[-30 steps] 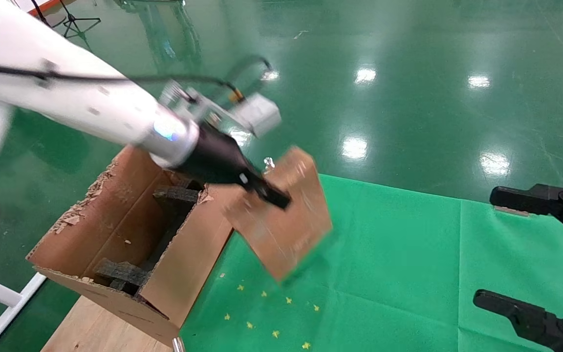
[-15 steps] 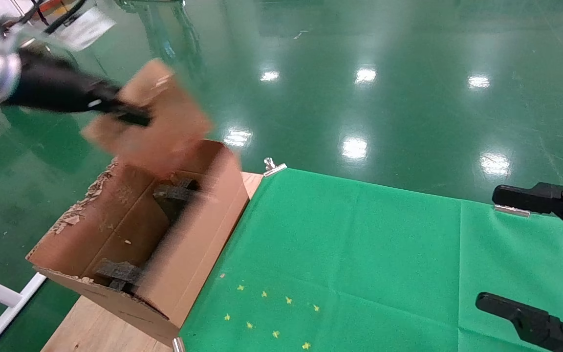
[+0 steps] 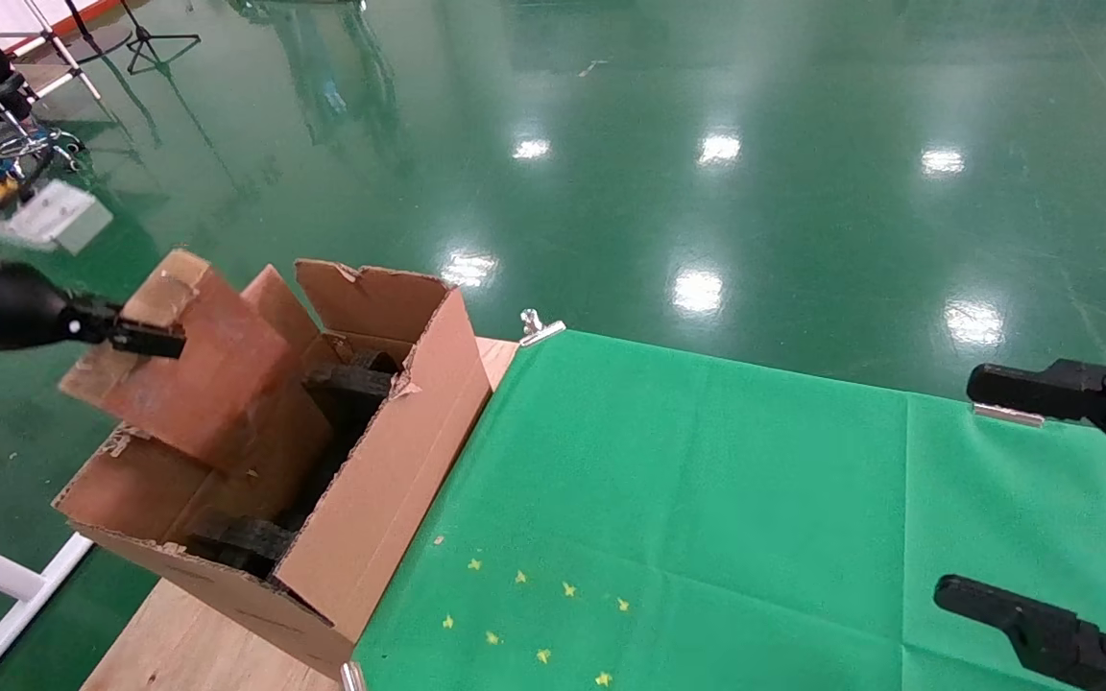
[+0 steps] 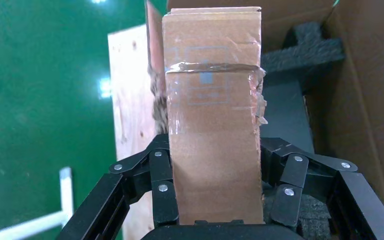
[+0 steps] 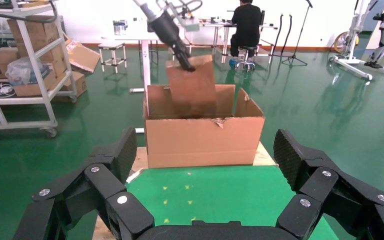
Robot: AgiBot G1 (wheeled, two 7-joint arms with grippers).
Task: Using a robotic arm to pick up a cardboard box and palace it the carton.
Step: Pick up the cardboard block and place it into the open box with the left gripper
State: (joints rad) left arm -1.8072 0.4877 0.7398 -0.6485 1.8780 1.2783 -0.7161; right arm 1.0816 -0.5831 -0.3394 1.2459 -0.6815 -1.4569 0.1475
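Left gripper: the black two-finger linkage left gripper (image 3: 145, 338) reaches in from nine o'clock in the head view, its fingers (image 4: 162, 192) clamped on the two long faces of the small brown tape-wrapped cardboard box (image 3: 190, 369).
Cardboard box, place: one, held tilted in the air over the open top of the carton at about nine o'clock, its lower end dipping between the carton's walls; whether it touches anything inside cannot be told.
Cardboard box, markings: a band of clear tape crosses it, with a faint printed square outline beneath; no words can be read.
Carton: one large brown corrugated carton (image 3: 390, 480) with ragged torn edges, standing on a bare wooden board (image 3: 179, 643) at the table's left end, around eight o'clock.
Foam: black foam pieces (image 3: 347, 380) lie inside the carton; two show clearly, one nearer the far end and one nearer the near end (image 3: 244, 539).
Right gripper: the black right gripper (image 3: 1043, 499) sits at four o'clock over the green cloth (image 3: 707, 499), fingers spread wide apart, nothing between them.
Cloth marks: eight small yellow stars (image 3: 524, 614) near six o'clock.
Clips: three silver clips, one at the cloth's far left corner (image 3: 539, 326), one at its near left corner, one on its far edge toward the right (image 3: 1004, 414).
Writing: none legible anywhere.
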